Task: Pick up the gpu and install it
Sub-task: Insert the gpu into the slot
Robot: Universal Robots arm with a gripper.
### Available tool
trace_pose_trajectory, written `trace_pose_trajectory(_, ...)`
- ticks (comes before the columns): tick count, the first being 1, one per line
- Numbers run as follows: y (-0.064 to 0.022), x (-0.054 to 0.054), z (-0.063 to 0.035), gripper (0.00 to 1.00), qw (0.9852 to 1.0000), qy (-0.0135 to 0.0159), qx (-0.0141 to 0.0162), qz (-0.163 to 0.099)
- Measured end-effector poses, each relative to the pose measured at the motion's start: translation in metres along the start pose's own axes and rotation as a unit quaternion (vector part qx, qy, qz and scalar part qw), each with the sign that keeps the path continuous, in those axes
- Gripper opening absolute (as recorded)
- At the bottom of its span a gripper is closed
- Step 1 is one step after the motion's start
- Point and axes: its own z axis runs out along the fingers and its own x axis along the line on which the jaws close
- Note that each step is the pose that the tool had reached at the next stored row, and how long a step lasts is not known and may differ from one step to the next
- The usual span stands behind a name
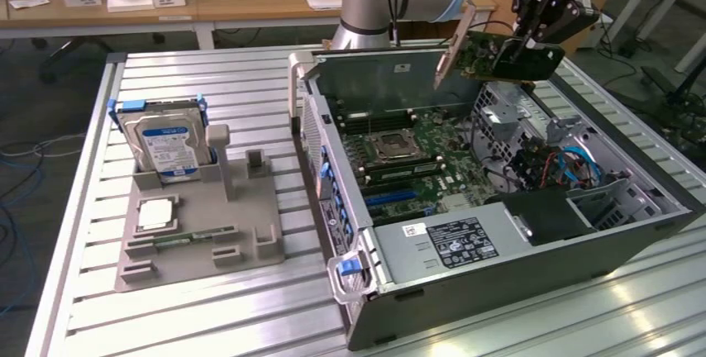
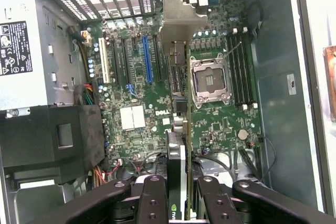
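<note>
**Asker:** What is your pincer doing?

**Me:** My gripper (image 1: 521,53) is clamped on the gpu (image 1: 474,51). In the wrist view my black fingers (image 2: 152,200) press on both flat sides of the card. I see it edge-on, with its metal bracket pointing away from me.

**Asker:** Where is the card?

**Me:** It is in the air, tilted, above the far rim of the open computer case (image 1: 497,266), and it touches nothing but me. The case lies on its side on a slatted metal table (image 1: 221,76), open side up.

**Asker:** What lies under it?

**Me:** The motherboard (image 2: 136,77). A long blue slot (image 2: 147,59) runs beside black slots, and the bare processor socket (image 2: 210,80) sits next to the memory slots. The bracket seems to hang between the blue slot and the socket, but edge-on I cannot be sure which slot it lines up with.

**Asker:** Is anything crowding the space?

**Me:** A labelled power supply (image 2: 37,77) fills one end of the case, with a black shroud (image 2: 52,135) next to it. Red and black wires (image 2: 107,170) bunch near my fingers. Blue cables (image 1: 574,163) loop inside the case at the exterior view's right.

**Asker:** And outside the case?

**Me:** At the exterior view's left, well apart, a grey holder (image 1: 188,264) carries three things. A silver hard drive (image 1: 165,142) with a blue label stands upright. A square processor chip (image 1: 155,214) lies flat, and so does a slim green memory stick (image 1: 182,239).
</note>
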Motion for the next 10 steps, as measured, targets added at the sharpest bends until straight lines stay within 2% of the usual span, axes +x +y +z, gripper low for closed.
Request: trace_pose_trajectory(10, 0.0000, 0.0000, 0.0000, 0.27, 1.0000, 0.0000, 0.0000, 0.000)
